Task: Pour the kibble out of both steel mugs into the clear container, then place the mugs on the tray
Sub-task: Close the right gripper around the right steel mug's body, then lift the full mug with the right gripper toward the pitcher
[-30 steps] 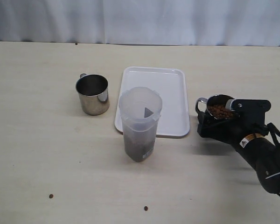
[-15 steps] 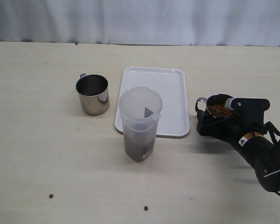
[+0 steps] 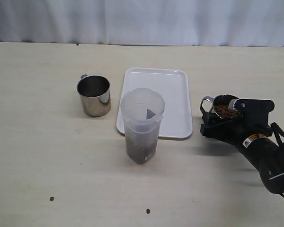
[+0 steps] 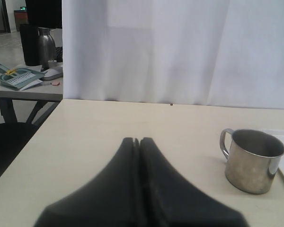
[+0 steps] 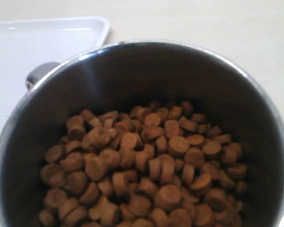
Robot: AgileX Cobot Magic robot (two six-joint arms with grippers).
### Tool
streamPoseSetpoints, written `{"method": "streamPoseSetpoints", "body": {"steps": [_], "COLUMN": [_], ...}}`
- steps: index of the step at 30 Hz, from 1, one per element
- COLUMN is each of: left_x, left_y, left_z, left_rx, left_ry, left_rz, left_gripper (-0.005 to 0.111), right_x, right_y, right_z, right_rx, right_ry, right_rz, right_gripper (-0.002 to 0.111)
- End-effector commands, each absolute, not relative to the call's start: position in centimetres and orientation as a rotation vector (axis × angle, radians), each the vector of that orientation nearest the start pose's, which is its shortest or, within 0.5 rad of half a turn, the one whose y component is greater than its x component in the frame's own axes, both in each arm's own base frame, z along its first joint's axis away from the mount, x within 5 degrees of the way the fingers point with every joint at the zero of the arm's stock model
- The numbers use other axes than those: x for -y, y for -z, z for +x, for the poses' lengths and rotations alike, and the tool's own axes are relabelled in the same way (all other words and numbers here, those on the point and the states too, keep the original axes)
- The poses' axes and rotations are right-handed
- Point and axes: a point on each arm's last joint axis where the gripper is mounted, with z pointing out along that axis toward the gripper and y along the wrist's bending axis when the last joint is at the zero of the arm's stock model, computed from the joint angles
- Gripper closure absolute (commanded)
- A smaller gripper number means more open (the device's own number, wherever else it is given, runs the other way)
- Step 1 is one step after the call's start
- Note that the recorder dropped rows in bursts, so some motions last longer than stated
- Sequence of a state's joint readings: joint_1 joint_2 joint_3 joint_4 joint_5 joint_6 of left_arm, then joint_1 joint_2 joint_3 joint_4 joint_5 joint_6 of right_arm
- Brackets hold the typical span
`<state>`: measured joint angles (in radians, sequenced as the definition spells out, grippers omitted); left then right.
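A steel mug (image 3: pixel 226 100) full of brown kibble (image 5: pixel 142 165) stands right of the white tray (image 3: pixel 168 85). My right gripper (image 3: pixel 225 117) has its black fingers on either side of the mug and is closing on it. The right wrist view is filled by this mug (image 5: pixel 146 71), so the fingers are hidden there. A second steel mug (image 3: pixel 94 96) stands left of the tray and looks empty. The clear container (image 3: pixel 142 125) stands at the tray's front edge with no kibble in it. My left gripper (image 4: pixel 136 140) is shut on nothing, well short of the empty mug (image 4: pixel 252 161).
Dark holes or screws show in the table top near its front edge, another (image 3: pixel 147 211) further right. A white curtain (image 3: pixel 142 19) closes off the back. In the left wrist view, a side table (image 4: pixel 23 87) with clutter stands beyond the table's edge.
The right gripper's jaws have narrowed onto the kibble mug. That gripper has stayed in place. The left gripper has stayed shut.
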<state>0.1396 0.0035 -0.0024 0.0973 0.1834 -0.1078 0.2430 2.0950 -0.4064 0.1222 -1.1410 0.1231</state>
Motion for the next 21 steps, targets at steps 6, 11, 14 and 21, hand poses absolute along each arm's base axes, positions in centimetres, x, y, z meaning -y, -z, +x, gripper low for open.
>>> {"method": "streamPoseSetpoints", "body": {"steps": [6,11,14,21], "left_x": [-0.9,-0.9,-0.9,-0.9], "left_y": [-19.8,-19.8,-19.8,-19.8], "left_z": [5.5,5.5,5.5,5.5], "left_rx": [-1.651,-1.651,-1.651,-1.651], "left_ry": [-0.103,-0.103,-0.103,-0.103], "left_rz": [-0.14,-0.14,-0.14,-0.14], "left_gripper": [0.107,0.107,0.107,0.107], "right_x": [-5.8,-5.8,-6.0,-6.2], "right_y": [-10.4,-13.6,-15.8,-21.4], "right_z": [26.1,25.8,25.7,25.4], "right_rx": [-1.978,-1.932,-1.927,-1.973], "right_ry": [-0.086,-0.089,-0.106,-0.111], "right_rz": [-0.179,-0.192,-0.207,-0.278], "right_gripper": [0.103,0.103,0.103,0.103]}}
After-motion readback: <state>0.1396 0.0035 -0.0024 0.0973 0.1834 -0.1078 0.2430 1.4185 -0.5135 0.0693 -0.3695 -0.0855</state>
